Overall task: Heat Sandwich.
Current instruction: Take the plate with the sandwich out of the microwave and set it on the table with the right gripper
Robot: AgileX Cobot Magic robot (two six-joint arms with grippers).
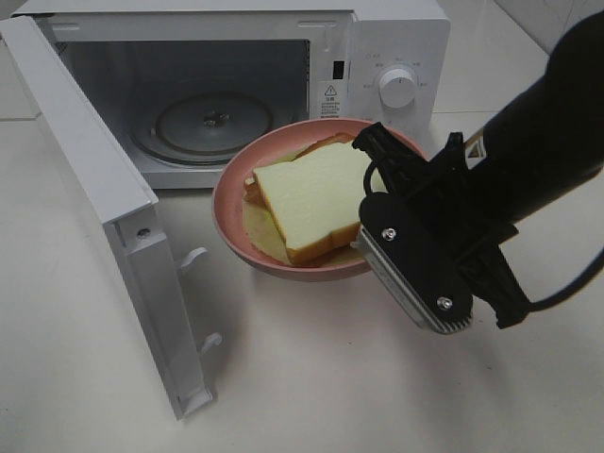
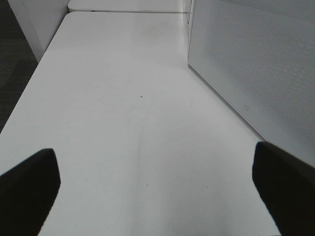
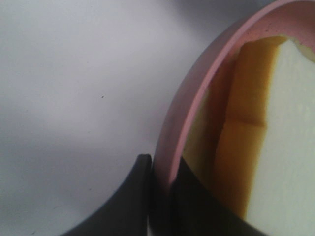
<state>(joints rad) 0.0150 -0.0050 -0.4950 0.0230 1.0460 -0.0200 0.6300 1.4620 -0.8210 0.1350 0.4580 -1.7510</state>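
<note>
Right end effector | we saw it clamped on pink plate rim, sandwich aboard | left end effector wide over desk

microwave: white, door swung wide open | glass turntable inside cavity | dial on right panel | pink plate before the opening | white table

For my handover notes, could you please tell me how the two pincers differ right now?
The right pincer is shut on the rim of the round pink plate carrying the white-bread sandwich; the left pincer is open and holds nothing. The right works before the open white microwave; the left hangs over bare white tabletop. Both have dark fingers.
</note>
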